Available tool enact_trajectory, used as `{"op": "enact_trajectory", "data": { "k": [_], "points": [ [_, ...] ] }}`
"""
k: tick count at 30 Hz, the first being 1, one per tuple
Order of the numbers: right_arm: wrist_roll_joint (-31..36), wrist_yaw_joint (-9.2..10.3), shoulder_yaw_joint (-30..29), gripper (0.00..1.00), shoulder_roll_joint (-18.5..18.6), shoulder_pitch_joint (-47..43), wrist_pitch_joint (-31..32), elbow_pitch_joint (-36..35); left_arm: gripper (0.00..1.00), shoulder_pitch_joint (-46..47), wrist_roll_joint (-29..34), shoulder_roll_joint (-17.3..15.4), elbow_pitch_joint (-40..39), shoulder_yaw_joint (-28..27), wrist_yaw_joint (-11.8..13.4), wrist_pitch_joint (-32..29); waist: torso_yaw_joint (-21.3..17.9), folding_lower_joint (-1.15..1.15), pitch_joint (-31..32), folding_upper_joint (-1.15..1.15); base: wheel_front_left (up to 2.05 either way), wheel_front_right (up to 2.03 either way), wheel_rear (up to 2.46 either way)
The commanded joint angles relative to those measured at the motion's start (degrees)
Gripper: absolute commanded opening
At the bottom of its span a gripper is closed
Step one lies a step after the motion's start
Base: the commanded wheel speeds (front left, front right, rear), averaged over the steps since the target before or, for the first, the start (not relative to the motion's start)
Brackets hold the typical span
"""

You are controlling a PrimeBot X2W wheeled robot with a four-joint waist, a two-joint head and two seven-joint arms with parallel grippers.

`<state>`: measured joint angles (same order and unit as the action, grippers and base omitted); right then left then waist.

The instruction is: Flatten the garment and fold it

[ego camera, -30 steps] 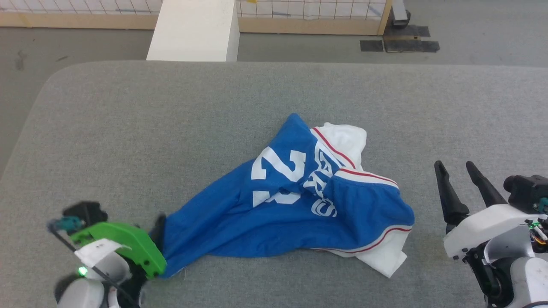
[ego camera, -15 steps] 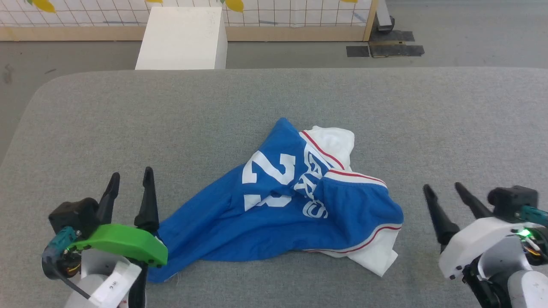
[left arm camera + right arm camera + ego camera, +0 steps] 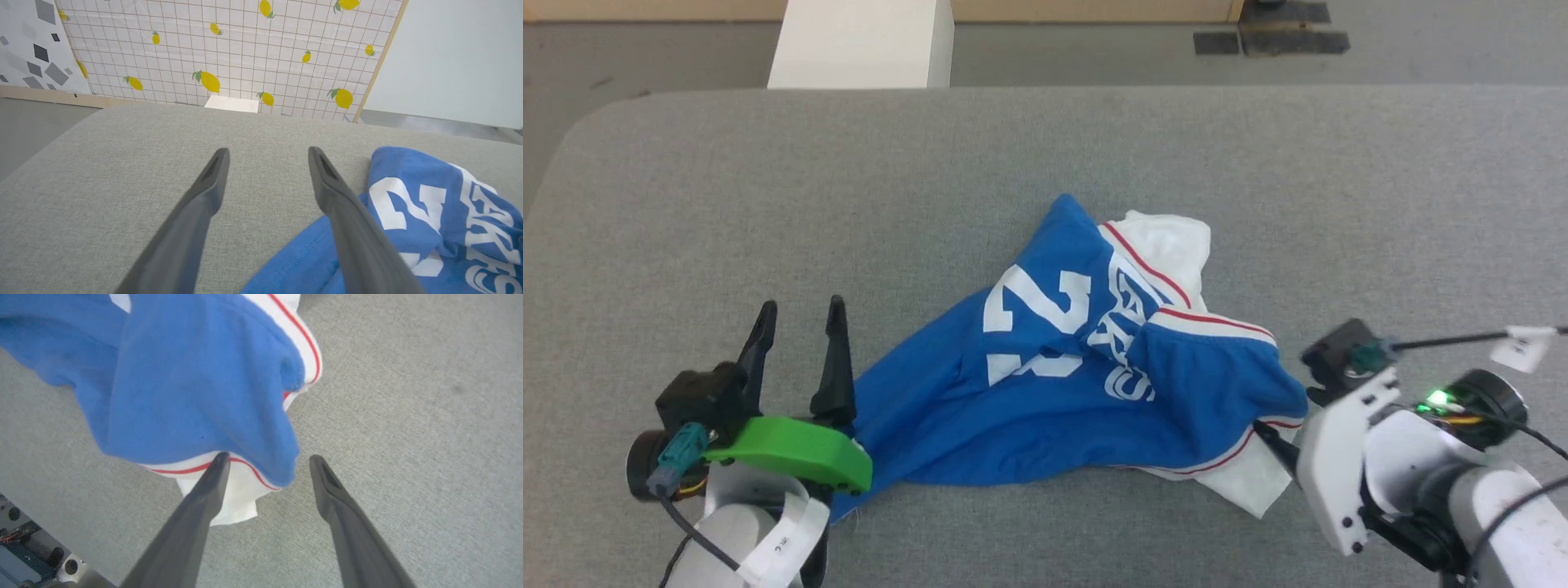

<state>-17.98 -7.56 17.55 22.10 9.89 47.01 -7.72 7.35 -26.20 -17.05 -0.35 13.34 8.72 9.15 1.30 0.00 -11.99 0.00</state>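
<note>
Blue garment (image 3: 1029, 408) crumpled, white "23" legible; left end effector (image 3: 800, 304), right end effector (image 3: 268, 456) wide-open, empty.

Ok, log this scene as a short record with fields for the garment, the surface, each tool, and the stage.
garment: blue jersey, crumpled, not folded, number 23 facing up
surface: grey table
left tool: open, empty, raised, left of the garment
right tool: open, at the red-striped white hem, not gripping
stage: flattening not yet done

Bright, even overhead light — soft shadows, no glare; wrist views bend at edges.
</note>
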Motion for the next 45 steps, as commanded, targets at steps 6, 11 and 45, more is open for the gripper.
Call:
{"op": "enact_trajectory", "data": {
  "k": [6, 11, 45],
  "points": [
    [-0.14, 0.08, 8.71, 1.0, 0.19, 5.45, 2.84, 5.0, 1.0, 2.78, 1.36, 0.68, 0.7, 1.17, 0.45, 0.44, 1.32, 0.0, -4.16, 0.0, 0.0, 0.0, 0.0],
    [-2.09, 0.08, 12.67, 0.0, 0.53, 7.95, 1.16, 9.22, 1.0, 3.46, 1.17, 1.16, 1.69, 1.32, 0.56, 1.33, 1.48, 0.0, -4.63, 0.0, 0.0, 0.0, 0.0],
    [1.96, 0.08, -18.54, 1.0, 1.06, 21.05, -8.12, 29.23, 1.0, 3.42, -0.92, 0.8, 3.12, 2.78, 0.04, 0.29, 1.35, 0.0, -1.09, 0.0, 0.0, 0.0, 0.0]
  ]
}}
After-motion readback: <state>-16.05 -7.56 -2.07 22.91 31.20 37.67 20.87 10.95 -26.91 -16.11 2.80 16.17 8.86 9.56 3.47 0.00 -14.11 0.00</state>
